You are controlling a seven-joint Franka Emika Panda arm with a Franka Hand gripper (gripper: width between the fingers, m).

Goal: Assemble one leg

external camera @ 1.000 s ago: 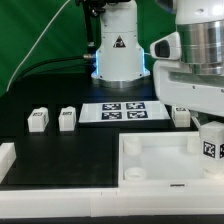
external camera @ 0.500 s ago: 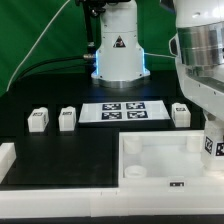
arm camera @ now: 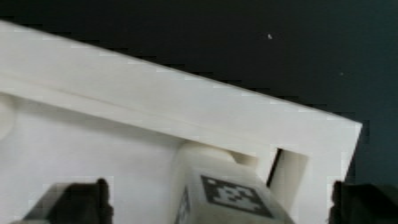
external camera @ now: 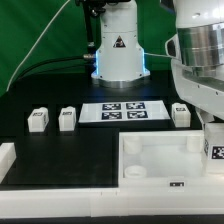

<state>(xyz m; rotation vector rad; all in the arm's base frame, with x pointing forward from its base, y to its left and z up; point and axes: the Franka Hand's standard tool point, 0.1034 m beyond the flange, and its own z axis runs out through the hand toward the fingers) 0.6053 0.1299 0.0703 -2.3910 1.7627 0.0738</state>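
Note:
One leg (external camera: 214, 150), a white post with a square tag, stands upright at the near right corner of the large white panel (external camera: 150, 165). In the wrist view the leg (arm camera: 240, 198) is between the two dark fingers (arm camera: 80, 203), with a gap on each side. My gripper (arm camera: 222, 205) is open around it, not touching. In the exterior view the gripper (external camera: 212, 136) is right above the leg. Three more legs stand on the black table: two on the exterior view's left (external camera: 38, 119), (external camera: 68, 118) and one (external camera: 181, 113) behind the panel.
The marker board (external camera: 123, 110) lies in the middle in front of the robot base (external camera: 118, 55). A white block (external camera: 6, 160) sits at the exterior view's left edge. The panel's raised rim (arm camera: 196, 95) runs close past the leg.
The hand has shifted a little toward the exterior view's right, and the leg's tag now shows slightly further right. The other legs and the panel have not moved.

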